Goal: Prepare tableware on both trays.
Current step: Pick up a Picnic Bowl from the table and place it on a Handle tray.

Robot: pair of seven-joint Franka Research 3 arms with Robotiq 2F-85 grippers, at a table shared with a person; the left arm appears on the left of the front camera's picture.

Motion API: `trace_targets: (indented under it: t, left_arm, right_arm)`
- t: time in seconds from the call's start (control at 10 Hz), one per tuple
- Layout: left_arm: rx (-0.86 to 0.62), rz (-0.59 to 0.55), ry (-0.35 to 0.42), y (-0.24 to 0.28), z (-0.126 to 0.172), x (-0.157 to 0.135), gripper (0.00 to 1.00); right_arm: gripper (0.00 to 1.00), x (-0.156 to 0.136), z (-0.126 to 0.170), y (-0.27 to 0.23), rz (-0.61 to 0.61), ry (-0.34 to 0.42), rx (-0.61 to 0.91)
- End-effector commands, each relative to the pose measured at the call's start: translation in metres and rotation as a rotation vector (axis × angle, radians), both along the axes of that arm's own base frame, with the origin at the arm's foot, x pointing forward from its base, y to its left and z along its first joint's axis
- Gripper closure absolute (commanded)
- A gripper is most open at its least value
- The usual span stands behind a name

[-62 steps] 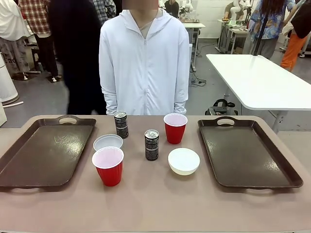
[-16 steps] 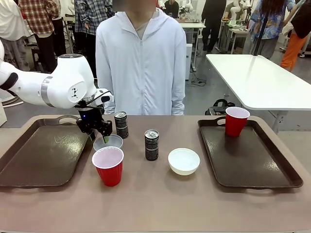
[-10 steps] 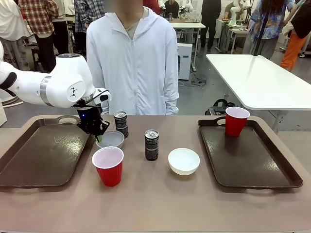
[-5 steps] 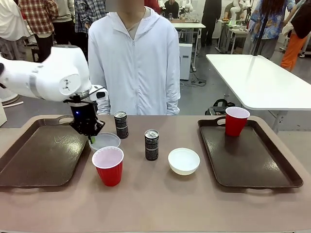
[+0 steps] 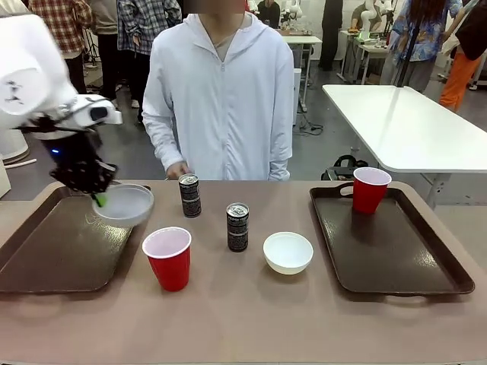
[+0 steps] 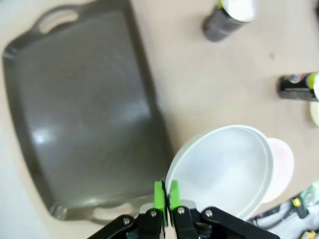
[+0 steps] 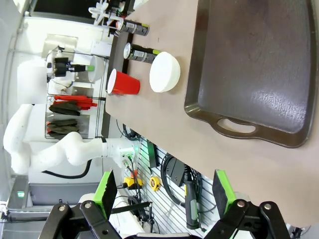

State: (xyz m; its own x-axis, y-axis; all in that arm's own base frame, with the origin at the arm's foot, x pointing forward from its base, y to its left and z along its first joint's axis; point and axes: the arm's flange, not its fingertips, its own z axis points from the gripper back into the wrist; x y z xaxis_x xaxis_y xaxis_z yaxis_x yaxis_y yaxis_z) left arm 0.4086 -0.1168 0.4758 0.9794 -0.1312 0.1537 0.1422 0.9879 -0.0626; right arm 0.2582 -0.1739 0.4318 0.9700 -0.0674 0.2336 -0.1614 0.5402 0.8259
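A: State of the left gripper (image 5: 97,199)?
B: Jaws pinched shut on the rim of a small round white bowl (image 5: 124,204). The bowl is off the table, tilted, at the far right corner of the left dark brown rectangular plastic tray (image 5: 53,251), overlapping its raised rim. In the left wrist view the green pads (image 6: 159,194) clamp the near rim. The inside of the bowl faces the camera, and most of it hangs over the tan table (image 5: 251,319) just beside the tray edge.
A: And the right gripper (image 7: 163,185)?
B: Jaws spread wide with nothing between them. It sits back from the near handle end of the right dark brown tray (image 5: 388,251).
A: Where's the rest of the tableware?
B: One red plastic cup with a pale inside (image 5: 369,190) stands upright at the far end of the right tray, beside the handle cut-out. The second red cup (image 5: 168,258) is upright on the table, near the left tray's right rim. The second white bowl (image 5: 288,252) is on the table, between the centre can and the right tray.
A: Cans?
B: Two slim black cans with silver tops, both upright on the table and apart. The far can (image 5: 189,196) is near the held bowl; the centre can (image 5: 238,227) is between the second red cup and the second white bowl.
A: Is the person involved?
B: The person's hand (image 5: 176,170) is just behind the far can at the table's far edge. Can't tell whether it touches.
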Motion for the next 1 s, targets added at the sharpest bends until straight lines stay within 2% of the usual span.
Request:
trace_targets:
  t: [0.0,0.4,0.7,0.8,0.9]
  left_arm:
    - [-0.044,0.052,-0.012,0.048,-0.011,0.014,1.00]
    - [-0.089,0.145,-0.033,0.116,0.002,0.014,1.00]
    - [-0.064,0.148,-0.008,0.114,-0.001,0.015,1.00]
    - [-0.070,0.163,-0.010,0.120,0.000,0.016,0.96]
    - [-0.072,0.164,0.021,0.131,-0.021,0.025,0.96]
  right_arm:
    - [0.00,0.000,0.000,-0.001,0.002,-0.009,0.012]
    - [0.00,0.000,0.000,-0.001,0.002,-0.009,0.012]
    - [0.00,0.000,0.000,-0.001,0.002,-0.009,0.012]
    - [0.00,0.000,0.000,-0.001,0.002,-0.009,0.012]
    - [0.00,0.000,0.000,-0.001,0.002,-0.009,0.012]
